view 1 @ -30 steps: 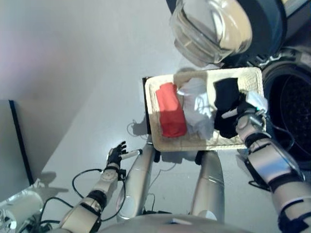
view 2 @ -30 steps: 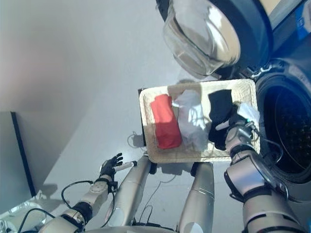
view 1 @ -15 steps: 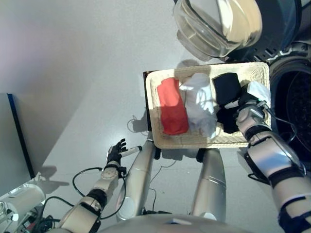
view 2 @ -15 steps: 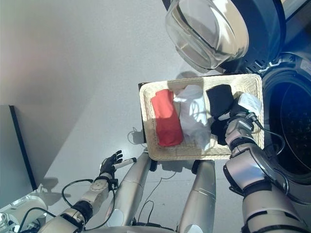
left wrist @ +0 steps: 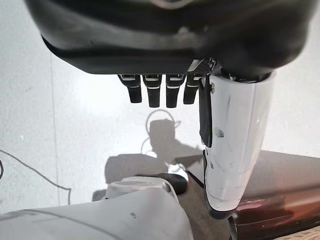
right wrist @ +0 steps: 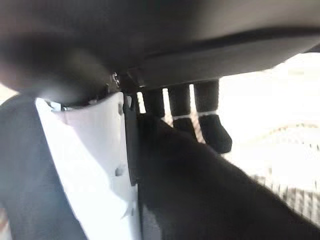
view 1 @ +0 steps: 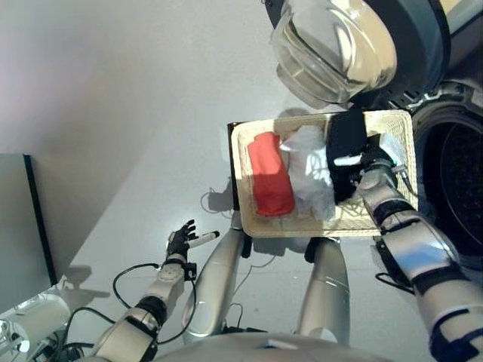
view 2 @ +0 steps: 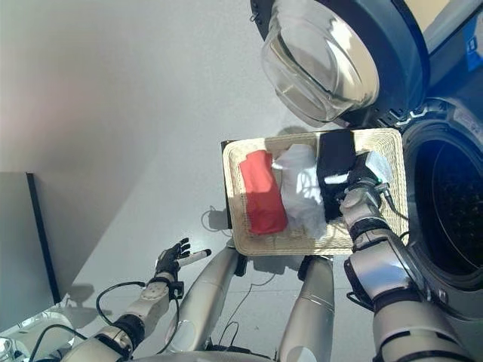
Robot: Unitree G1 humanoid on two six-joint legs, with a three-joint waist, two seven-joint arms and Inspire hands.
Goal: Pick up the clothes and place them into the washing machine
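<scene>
1. The washing machine (view 1: 453, 173) stands at my right, its dark drum open, and its round glass door (view 1: 336, 49) is swung wide above the basket.
2. A pale woven basket (view 1: 362, 222) sits on a raised stand just in front of the machine, between the drum and my left side, with three pieces of clothing lying side by side in it.
3. The white garment (view 1: 309, 177) lies crumpled in the middle of the basket, touching the clothes on either side.
4. The red garment (view 1: 270, 173) lies folded at the basket's left end, well apart from both my hands.
5. The black garment (view 1: 346, 143) is at the basket's right end, nearest the drum, and its upper part stands up against the far rim.
6. My right hand (view 1: 362, 167) is in the basket on the black garment; in the right wrist view my white-covered thumb (right wrist: 90, 175) presses one side of the dark cloth and my fingers (right wrist: 210, 127) curl over the other, so I am pinching it.
7. My left hand (view 1: 179, 241) hangs low at my left, over the floor, fingers straight and spread, holding nothing.
</scene>
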